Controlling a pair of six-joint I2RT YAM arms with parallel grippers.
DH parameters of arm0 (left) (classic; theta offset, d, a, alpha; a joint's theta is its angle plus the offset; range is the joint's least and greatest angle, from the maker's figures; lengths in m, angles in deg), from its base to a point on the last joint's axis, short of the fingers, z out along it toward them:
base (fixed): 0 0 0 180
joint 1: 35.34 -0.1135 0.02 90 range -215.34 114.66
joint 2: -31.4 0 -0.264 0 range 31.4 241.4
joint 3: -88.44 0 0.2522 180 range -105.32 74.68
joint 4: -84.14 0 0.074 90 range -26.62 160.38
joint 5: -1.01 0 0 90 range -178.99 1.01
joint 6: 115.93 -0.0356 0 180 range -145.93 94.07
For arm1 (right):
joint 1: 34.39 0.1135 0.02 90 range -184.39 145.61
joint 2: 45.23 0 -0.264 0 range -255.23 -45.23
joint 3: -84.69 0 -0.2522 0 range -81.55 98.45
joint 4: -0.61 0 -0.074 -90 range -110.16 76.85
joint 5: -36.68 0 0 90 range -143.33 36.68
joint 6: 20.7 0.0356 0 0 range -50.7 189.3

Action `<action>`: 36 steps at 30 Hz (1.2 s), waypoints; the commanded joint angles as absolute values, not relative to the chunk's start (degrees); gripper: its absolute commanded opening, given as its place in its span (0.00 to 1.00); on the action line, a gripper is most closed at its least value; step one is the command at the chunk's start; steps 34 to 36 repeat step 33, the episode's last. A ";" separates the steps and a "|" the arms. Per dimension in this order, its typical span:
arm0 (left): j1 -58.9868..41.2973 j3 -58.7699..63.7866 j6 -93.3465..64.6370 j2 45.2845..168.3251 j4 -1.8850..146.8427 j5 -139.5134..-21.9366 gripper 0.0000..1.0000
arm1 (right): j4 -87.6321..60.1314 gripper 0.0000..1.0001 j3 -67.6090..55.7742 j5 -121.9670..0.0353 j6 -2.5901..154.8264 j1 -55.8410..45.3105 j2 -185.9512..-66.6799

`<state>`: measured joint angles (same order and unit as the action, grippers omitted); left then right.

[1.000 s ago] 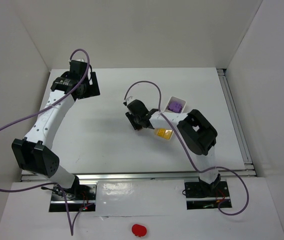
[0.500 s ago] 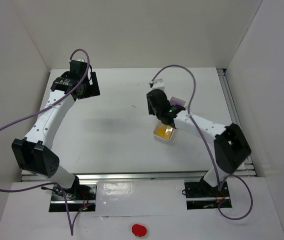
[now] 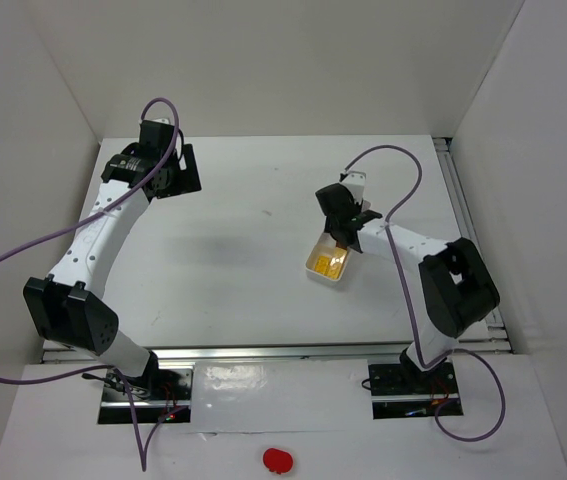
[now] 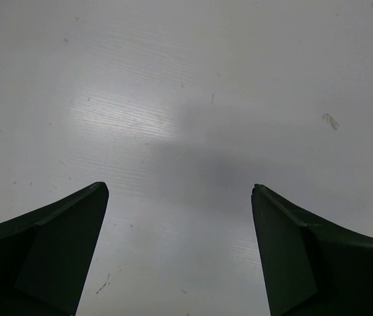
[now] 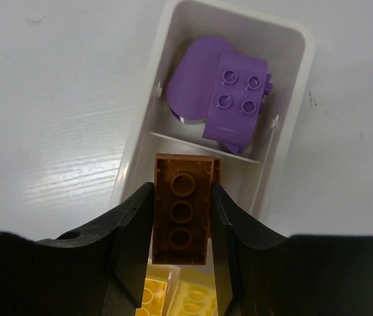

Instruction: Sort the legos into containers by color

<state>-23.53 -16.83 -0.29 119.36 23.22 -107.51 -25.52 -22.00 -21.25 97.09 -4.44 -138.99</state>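
Right arm (image 3: pixel 408 250) has swung across the surface (image 3: pixel 233 260) to above the tray (image 5: pixel 291 39). Left end effector (image 4: pixel 179 191) hangs open, well apart. Right end effector (image 5: pixel 183 204) grips a brown brick (image 5: pixel 185 172) above the middle compartment; a skewed release could tip it among purple bricks (image 5: pixel 239 99) or yellow bricks (image 5: pixel 196 299).

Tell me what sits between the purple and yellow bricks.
Right wrist view: a brown brick, clamped in the right gripper, over the middle of the tray.

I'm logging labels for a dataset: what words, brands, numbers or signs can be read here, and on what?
None readable. The studs of the purple brick, the brown brick in the right gripper and the white tray show no legible lettering in any view.
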 commanded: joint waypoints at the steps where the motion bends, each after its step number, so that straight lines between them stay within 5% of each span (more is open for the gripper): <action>1: -23.83 -18.14 -0.71 119.03 23.79 -107.61 1.00 | -25.29 0.34 -21.79 -20.72 99.89 -4.86 -140.06; 6: -23.83 -18.14 -0.71 119.03 23.79 -107.62 1.00 | -26.60 0.66 -20.38 -20.72 100.42 -4.86 -141.83; 14: -23.83 -18.14 -0.71 119.03 23.79 -107.09 1.00 | -37.46 1.00 -15.64 -12.31 104.18 -4.86 -134.19; 21: -23.83 -19.80 -0.71 119.64 23.79 -106.04 1.00 | -59.35 1.00 -13.87 10.81 124.65 -7.40 -126.54; 36: -23.83 -19.80 -1.85 120.17 24.85 -107.54 1.00 | -68.44 1.00 -22.05 10.84 131.44 -10.93 -115.55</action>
